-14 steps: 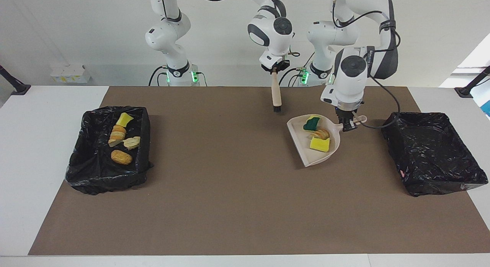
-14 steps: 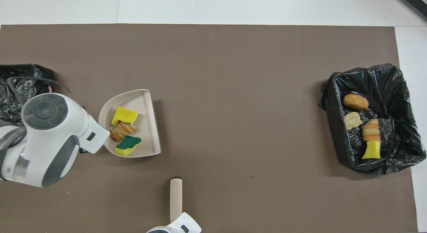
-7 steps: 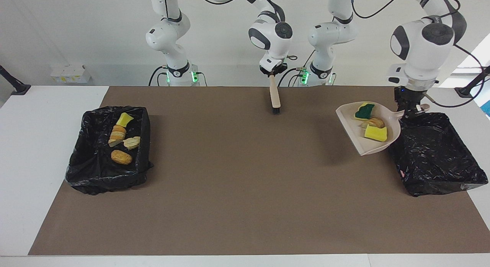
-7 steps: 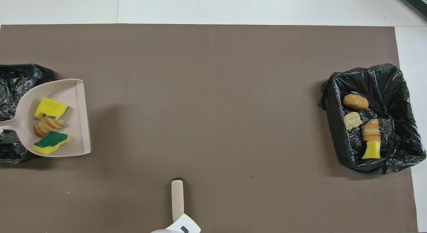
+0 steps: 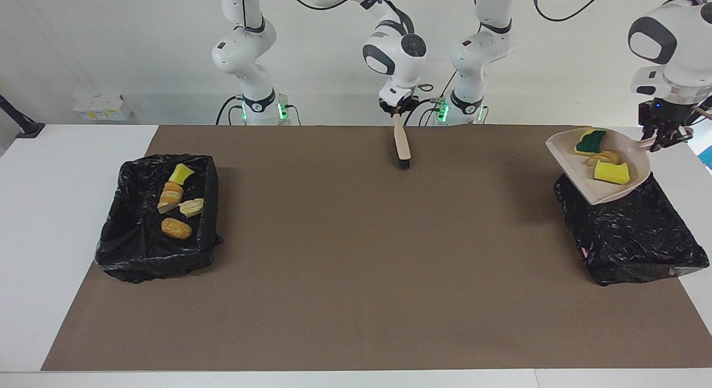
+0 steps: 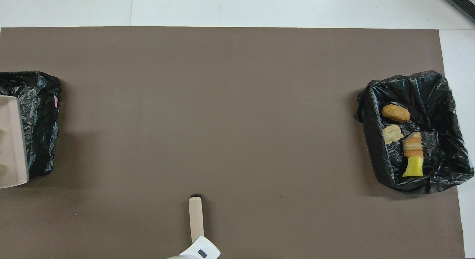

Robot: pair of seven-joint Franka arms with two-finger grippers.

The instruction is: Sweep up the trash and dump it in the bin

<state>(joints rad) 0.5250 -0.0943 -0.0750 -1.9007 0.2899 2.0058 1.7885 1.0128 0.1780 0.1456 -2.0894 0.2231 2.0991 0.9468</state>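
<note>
Beige dustpan [image 5: 603,193] (trash [image 5: 611,173] inside) tilts mouth-down over bin [image 5: 639,243].

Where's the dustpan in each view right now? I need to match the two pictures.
Facing view: the dustpan, loaded with trash, is raised over the bin at the left arm's end.
Overhead view: only its beige edge shows, over that bin.
Shared landmark: the brush.

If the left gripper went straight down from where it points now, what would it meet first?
Probably the black-lined bin. The left gripper holds the dustpan by its handle over that bin's end nearer the robots, though depth is hard to judge.
</note>
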